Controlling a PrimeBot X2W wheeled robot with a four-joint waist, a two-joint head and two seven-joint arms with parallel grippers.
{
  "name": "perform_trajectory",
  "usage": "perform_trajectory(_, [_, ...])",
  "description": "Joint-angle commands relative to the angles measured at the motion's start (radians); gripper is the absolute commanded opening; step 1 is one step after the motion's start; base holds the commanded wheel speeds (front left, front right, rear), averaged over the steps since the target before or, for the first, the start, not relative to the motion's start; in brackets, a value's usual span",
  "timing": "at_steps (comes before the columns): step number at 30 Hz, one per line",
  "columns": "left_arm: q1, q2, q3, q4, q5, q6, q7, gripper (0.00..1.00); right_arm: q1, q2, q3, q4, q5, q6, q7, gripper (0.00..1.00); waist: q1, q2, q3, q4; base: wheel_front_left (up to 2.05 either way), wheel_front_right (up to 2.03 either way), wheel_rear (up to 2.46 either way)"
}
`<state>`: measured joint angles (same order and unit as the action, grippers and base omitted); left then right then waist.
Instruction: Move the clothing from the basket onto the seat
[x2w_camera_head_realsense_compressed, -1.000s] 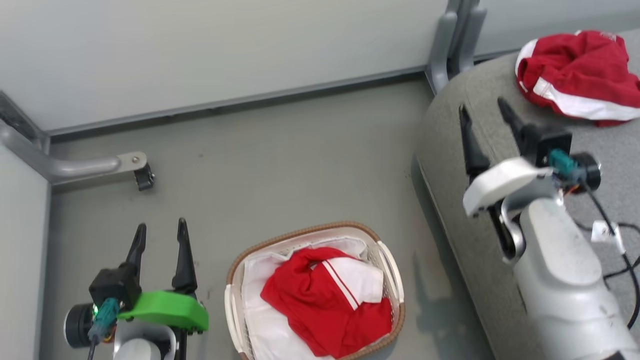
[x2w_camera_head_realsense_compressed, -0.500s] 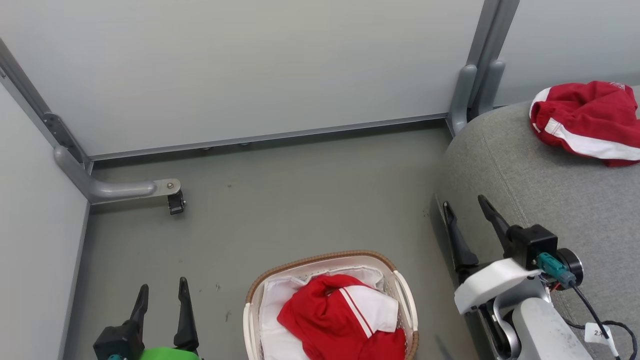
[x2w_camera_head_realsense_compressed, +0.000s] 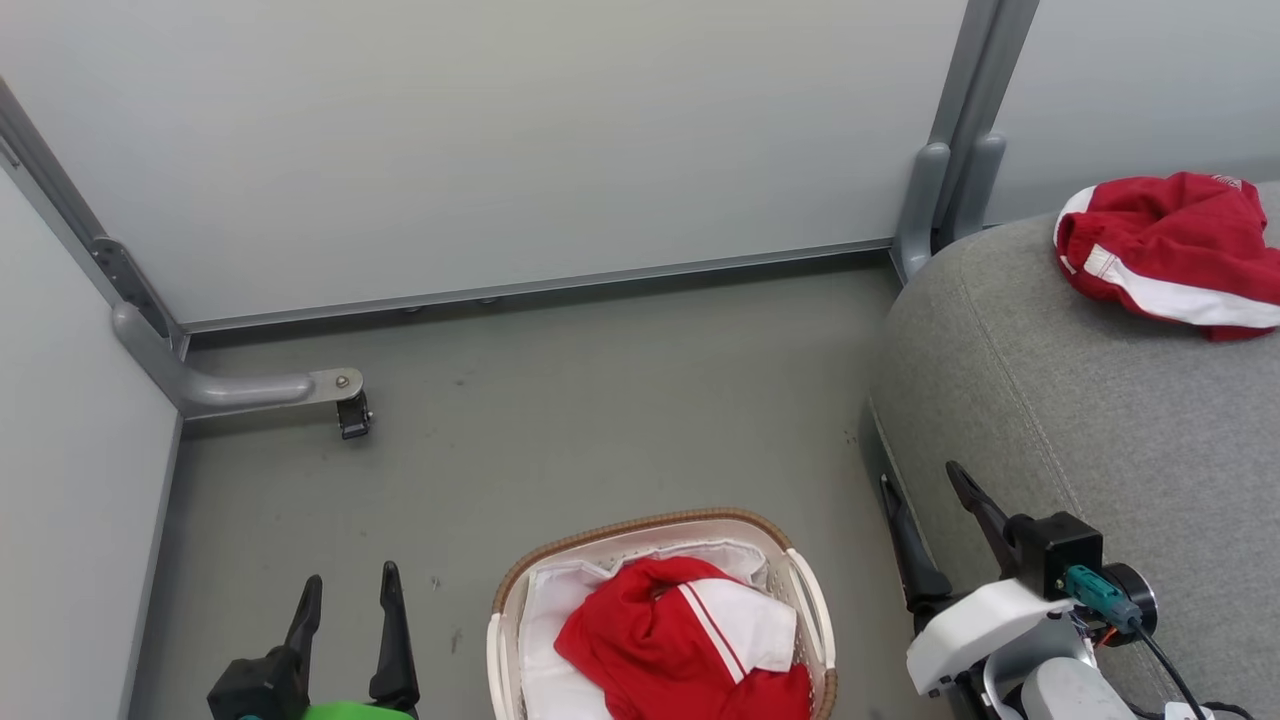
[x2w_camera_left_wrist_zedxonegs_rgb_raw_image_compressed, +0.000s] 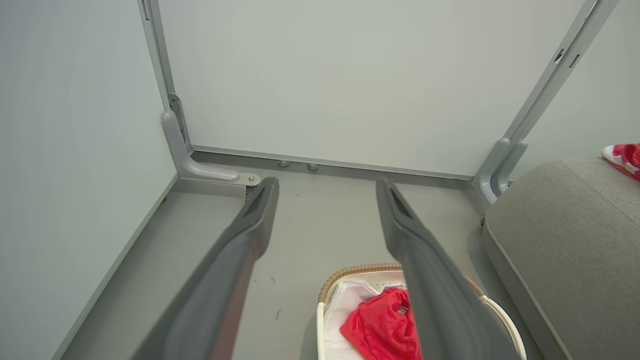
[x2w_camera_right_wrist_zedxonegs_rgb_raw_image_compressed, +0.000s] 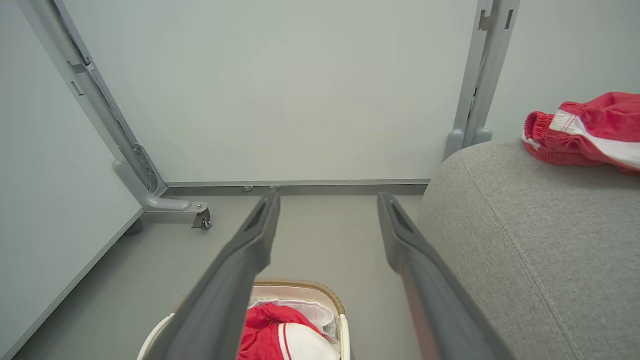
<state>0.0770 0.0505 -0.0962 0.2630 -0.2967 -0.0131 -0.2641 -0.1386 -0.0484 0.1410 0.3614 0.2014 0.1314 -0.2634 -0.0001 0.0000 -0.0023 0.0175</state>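
Head view: red clothing (x2w_camera_head_realsense_compressed: 680, 640) is seen crumpled in the basket (x2w_camera_head_realsense_compressed: 640, 523); a second garment (x2w_camera_head_realsense_compressed: 1160, 240) lies on the seat (x2w_camera_head_realsense_compressed: 1050, 420). The left gripper (x2w_camera_head_realsense_compressed: 350, 575) and right gripper (x2w_camera_head_realsense_compressed: 918, 473) are held spread, empty. The fabric is judged light and limp; a raised top fold is best pinched.

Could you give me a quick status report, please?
Left gripper open, right gripper open, both empty. One garment on seat, second garment in basket. No obstruction seen.
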Motion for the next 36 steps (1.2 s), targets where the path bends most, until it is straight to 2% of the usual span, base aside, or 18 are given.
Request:
perform_trajectory(1, [0.013, 0.0, 0.0, 0.001, 0.006, 0.004, -0.001, 1.0, 0.005, -0.004, 0.0, 0.003, -0.003, -0.001, -0.002, 1.0, 0.0001, 0.0, 0.001, 0.0, 0.0, 0.0, 0.0])
perform_trajectory(23, [-0.017, 0.0, -0.034, 0.015, 0.019, -0.005, -0.001, 1.0, -0.01, -0.004, -0.032, -0.046, -0.024, -0.001, -0.002, 1.0, 0.0001, 0.0, 0.036, 0.0, 0.0, 0.0, 0.0])
perform_trajectory(29, [-0.125, 0.0, -0.1, 0.051, 0.08, -0.028, -0.001, 1.0, -0.055, -0.004, -0.092, -0.11, -0.065, -0.001, -0.002, 1.0, 0.0001, 0.0, 0.14, 0.003, 0.0, 0.0, 0.0])
perform_trajectory(36, [-0.381, 0.001, -0.221, 0.163, 0.158, -0.071, -0.001, 1.0, -0.162, -0.004, -0.17, -0.203, -0.119, -0.001, -0.002, 1.0, 0.0001, 0.0, 0.354, -0.025, 0.0, 0.0, 0.0])
